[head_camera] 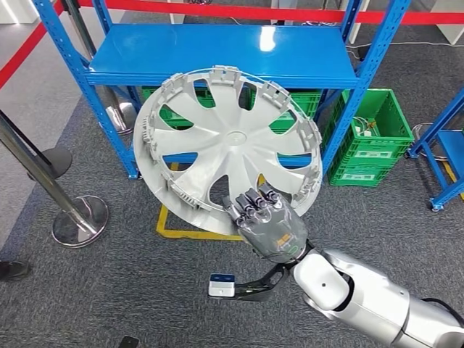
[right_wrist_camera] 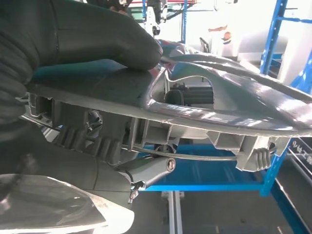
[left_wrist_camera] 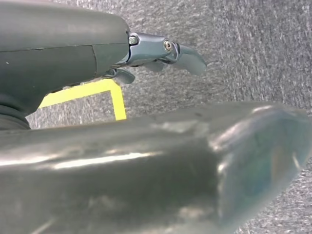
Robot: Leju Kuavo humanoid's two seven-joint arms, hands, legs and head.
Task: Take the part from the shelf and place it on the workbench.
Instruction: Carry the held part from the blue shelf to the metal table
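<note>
Grey carpet floor (head_camera: 137,290), yellow tape marking (head_camera: 164,228) on it. Blue metal shelf rack (head_camera: 219,54) behind, green plastic crates (head_camera: 378,138) beneath and beside it. Chrome stanchion bases (head_camera: 82,217) at left. Large silver plastic wheel cover (head_camera: 227,141) held tilted in air in front of shelf. Right hand (head_camera: 268,221) grips its near rim, fingers on top, thumb underneath. Left hand (left_wrist_camera: 162,53) hangs over carpet, fingers apart, holding nothing.

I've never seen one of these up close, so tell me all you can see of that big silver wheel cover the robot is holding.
The wheel cover is a round, silver-grey disc, plastic by its look, with curved spokes, open slots and clips around its rim. It hangs tilted in the air before the blue shelf, above grey carpet. The right hand grips its near edge, thumb on one face, fingers on the other.
</note>
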